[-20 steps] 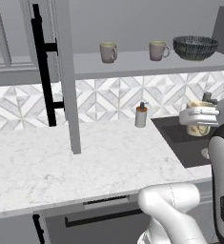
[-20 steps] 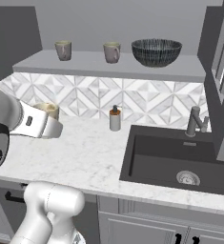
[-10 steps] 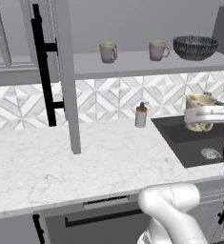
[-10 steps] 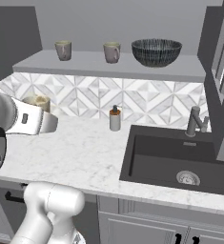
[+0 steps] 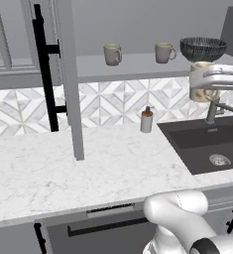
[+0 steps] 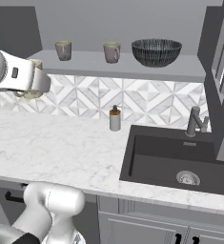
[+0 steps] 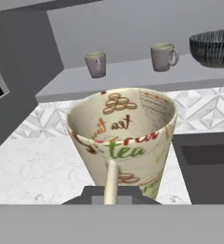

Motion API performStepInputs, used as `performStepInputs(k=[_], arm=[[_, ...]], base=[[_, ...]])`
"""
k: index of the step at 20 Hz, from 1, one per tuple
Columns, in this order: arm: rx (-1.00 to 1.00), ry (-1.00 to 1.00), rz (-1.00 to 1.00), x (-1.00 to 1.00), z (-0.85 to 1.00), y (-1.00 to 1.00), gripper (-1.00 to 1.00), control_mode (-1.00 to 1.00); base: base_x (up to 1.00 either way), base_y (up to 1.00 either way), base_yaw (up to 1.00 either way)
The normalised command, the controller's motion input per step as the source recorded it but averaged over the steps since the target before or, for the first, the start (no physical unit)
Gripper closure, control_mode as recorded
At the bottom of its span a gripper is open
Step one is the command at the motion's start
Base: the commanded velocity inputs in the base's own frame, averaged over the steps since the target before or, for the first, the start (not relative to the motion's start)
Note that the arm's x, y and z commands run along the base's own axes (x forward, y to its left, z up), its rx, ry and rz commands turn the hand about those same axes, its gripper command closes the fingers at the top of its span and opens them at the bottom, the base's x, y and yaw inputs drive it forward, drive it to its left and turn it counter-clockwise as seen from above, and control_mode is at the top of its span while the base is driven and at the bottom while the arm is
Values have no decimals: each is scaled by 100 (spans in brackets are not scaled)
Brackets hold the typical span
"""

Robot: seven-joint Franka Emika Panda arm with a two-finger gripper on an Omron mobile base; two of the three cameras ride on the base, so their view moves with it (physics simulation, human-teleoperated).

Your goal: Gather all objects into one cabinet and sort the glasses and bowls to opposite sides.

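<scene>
One cream-yellow mug printed with "tea" lettering (image 7: 125, 143) sits clamped in the tool (image 7: 111, 193), whose jaws are closed on the thin handle at the lower middle of the hand view; the cup is upright with its mouth open to the camera. In the left base view the same mug (image 5: 201, 83) hangs at the right edge of the frame, high above the dark sink (image 5: 207, 144) and about level with the plain grey shelf (image 5: 133, 67) of the open grey wall cabinet.

What the coming move turns on is this: the shelf lies ahead of and above the mug, in the upper half of the hand view, with two taupe-grey mugs (image 7: 96, 64) and (image 7: 162, 56) already standing on it in the middle, and the wide dark patterned bowl (image 7: 212, 47) at the upper right corner. The bare stretch of shelf is toward the upper left, beside the leftmost taupe mug and well apart from the bowl. To keep glasses and bowls on opposite ends, the held mug most likely needs to travel forward, up and leftward in that frame, away from the bowl. A white marble countertop (image 6: 56, 147) lies below.
</scene>
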Motion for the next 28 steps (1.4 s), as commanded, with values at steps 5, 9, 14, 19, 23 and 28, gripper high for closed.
performStepInputs(k=[5, 9, 14, 19, 23, 28], arm=[[-1, 0, 0, 40, 14, 0, 100, -100], [-1, 0, 3, 94, 0, 17, 100, -100], [0, 0, 2, 94, -3, 17, 100, -100], [0, 1, 1, 87, -32, 5, 100, -100], [0, 1, 5, 80, -51, 0, 100, -100], [0, 1, 1, 96, -1, 0, 100, -100]], base=[[0, 0, 0], [0, 0, 0], [0, 0, 0], [0, 0, 0], [0, 0, 0], [0, 0, 0]])
